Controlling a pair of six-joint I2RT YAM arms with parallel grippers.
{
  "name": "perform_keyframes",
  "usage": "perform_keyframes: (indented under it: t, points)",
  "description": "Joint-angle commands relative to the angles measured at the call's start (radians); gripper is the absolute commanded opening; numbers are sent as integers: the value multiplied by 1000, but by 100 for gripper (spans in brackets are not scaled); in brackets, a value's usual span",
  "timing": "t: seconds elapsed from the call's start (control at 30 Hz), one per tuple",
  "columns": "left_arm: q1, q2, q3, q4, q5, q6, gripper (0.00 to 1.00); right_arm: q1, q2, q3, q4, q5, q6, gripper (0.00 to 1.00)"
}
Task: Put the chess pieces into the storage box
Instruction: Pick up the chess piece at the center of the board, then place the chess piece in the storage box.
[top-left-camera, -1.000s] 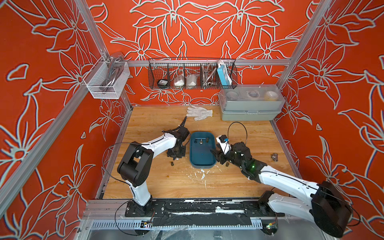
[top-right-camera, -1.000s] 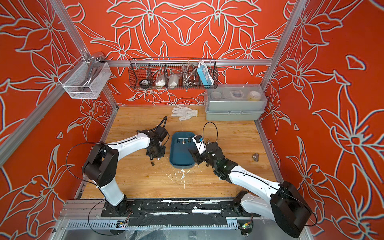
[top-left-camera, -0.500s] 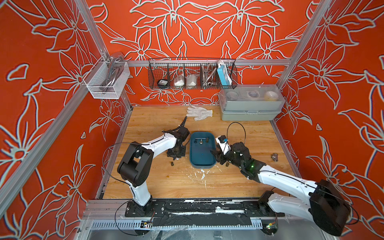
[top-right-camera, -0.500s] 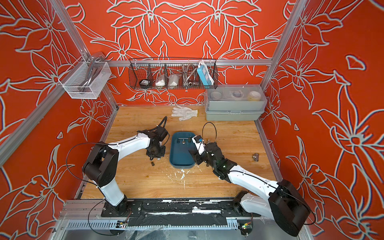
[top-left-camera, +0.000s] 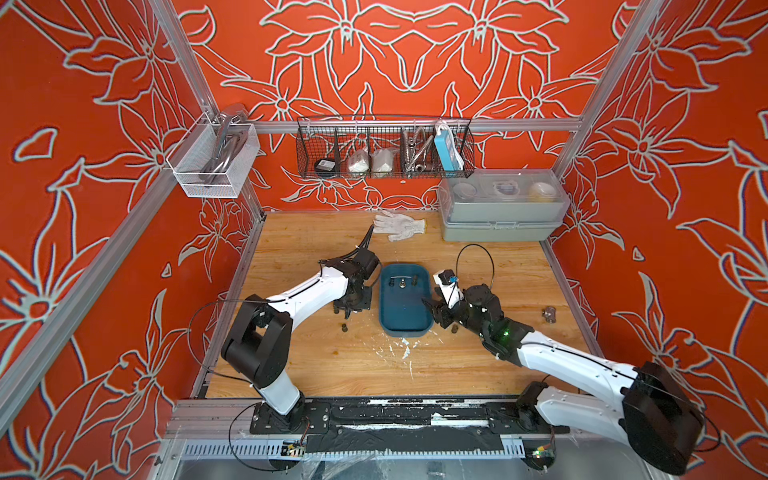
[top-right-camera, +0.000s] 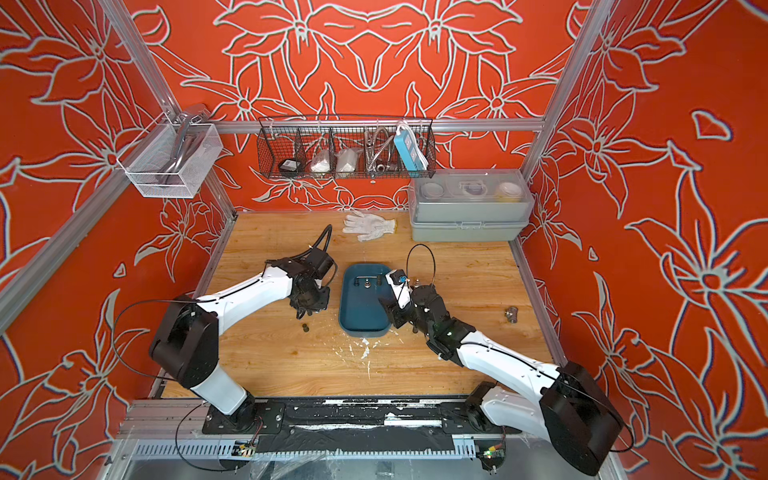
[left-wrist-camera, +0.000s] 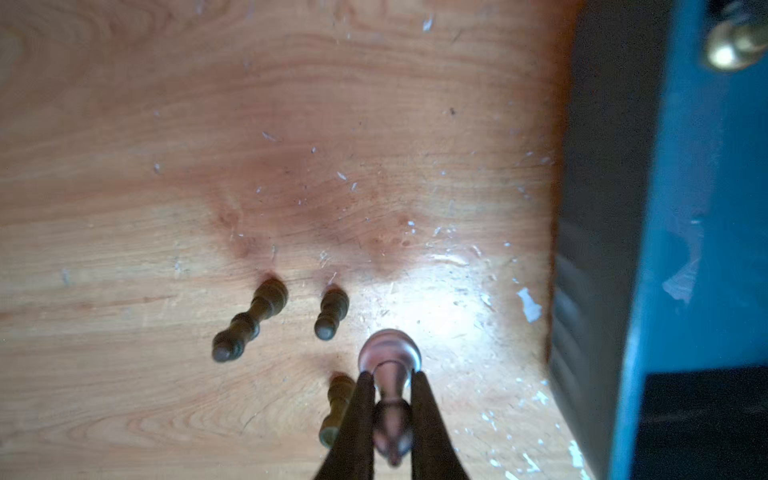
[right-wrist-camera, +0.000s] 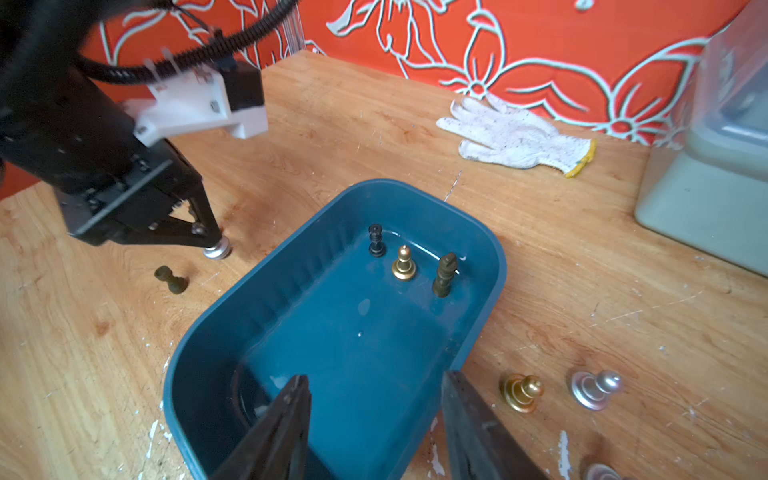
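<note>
Clamping the left gripper (left-wrist-camera: 388, 376) tight on the slim neck of the silver piece (left-wrist-camera: 390, 353), just beside the storage box (left-wrist-camera: 685, 208); probably light and slick, best pinched there. Hanging the right gripper (right-wrist-camera: 374, 376) wide, empty, over the box's edge. From above, leaving dark pieces (top-left-camera: 344, 328) waiting beside the box.

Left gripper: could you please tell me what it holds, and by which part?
The left gripper pinches a silver chess piece by its narrow stem, just above the flared base.
</note>
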Motion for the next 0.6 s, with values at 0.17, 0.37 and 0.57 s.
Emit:
perform_keyframes:
  t: [0.17,0.37,0.57]
  points:
    - [-114,81,293,-92,-21,38,13,-1,-71,-54,34,130,54,59]
    - [-133,259,429,-89,12,60,14,-6,-87,-64,29,173,56,62]
    - [-133,394,523,-96,12,74,14,-7,-87,-64,26,173,52,62]
